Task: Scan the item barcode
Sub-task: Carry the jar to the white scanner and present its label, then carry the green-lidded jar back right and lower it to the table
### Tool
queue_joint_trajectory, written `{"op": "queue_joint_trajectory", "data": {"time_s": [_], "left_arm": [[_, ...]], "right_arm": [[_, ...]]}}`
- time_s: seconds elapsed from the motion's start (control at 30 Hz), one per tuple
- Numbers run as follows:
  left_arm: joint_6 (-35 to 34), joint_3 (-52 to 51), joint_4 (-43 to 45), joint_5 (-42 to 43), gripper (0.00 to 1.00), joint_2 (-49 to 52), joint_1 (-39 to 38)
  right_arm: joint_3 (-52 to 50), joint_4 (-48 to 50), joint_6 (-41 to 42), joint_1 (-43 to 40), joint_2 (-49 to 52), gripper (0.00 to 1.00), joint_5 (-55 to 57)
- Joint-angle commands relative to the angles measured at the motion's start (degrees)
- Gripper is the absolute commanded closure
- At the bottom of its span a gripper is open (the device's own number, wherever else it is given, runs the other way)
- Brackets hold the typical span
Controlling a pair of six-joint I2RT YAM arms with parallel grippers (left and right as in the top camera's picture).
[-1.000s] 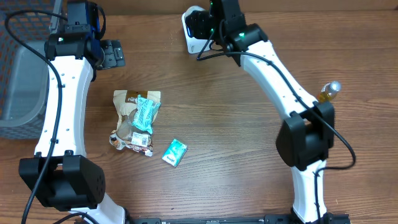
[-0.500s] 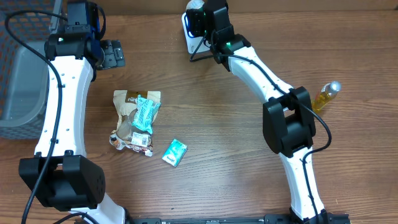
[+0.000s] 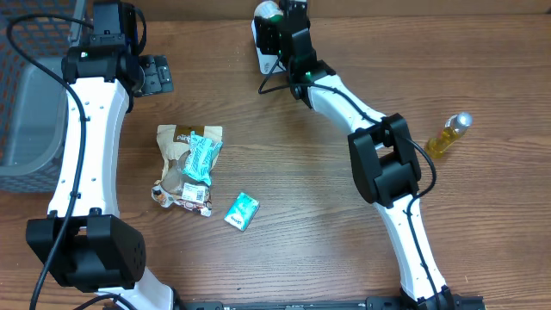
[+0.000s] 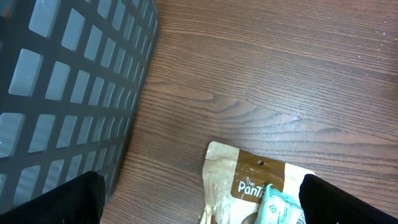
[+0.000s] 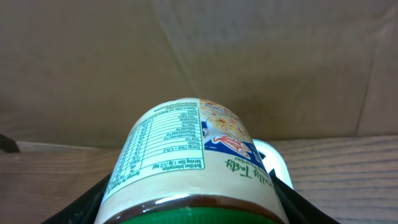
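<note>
nearest the arm bases a small teal packet (image 3: pixel 242 210) lies flat on the bench (image 3: pixel 327 189). just beyond it is a brown pouch (image 3: pixel 181 142) with a teal wrapper (image 3: pixel 203 155) lying across it. off to the right a yellow bottle (image 3: pixel 448 136) sits well apart from the rest. further back on the left, the left hand (image 3: pixel 157 74) hangs beside a dark mesh basket (image 3: pixel 26 103), its fingers (image 4: pixel 62 202) spread wide over bare wood and the top of the pouch. at the far edge the right hand (image 3: pixel 280 24) is clamped on a jar (image 5: pixel 186 149) with a green lid, its nutrition label uppermost in the wrist view. the jar is held off the bench, just beside the white scanner (image 5: pixel 275 163).
</note>
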Motion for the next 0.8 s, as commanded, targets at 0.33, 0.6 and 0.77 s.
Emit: {"op": "queue_joint_trajectory", "data": {"time_s": [0.33,0.6,0.77], "left_arm": [[0.81,1.05,0.09,-0.39,0.00,-0.87,-0.13],[0.81,1.05,0.09,-0.39,0.00,-0.87,-0.13],[0.81,1.05,0.09,-0.39,0.01,-0.87,-0.13]], "right_arm": [[0.15,6.49,-0.24,-0.48,1.03,0.87,0.35],[0.15,2.47,-0.24,-2.69,-7.45,0.92,0.24],[0.15,-14.23,-0.20,-4.26,-16.68,0.96,0.07]]}}
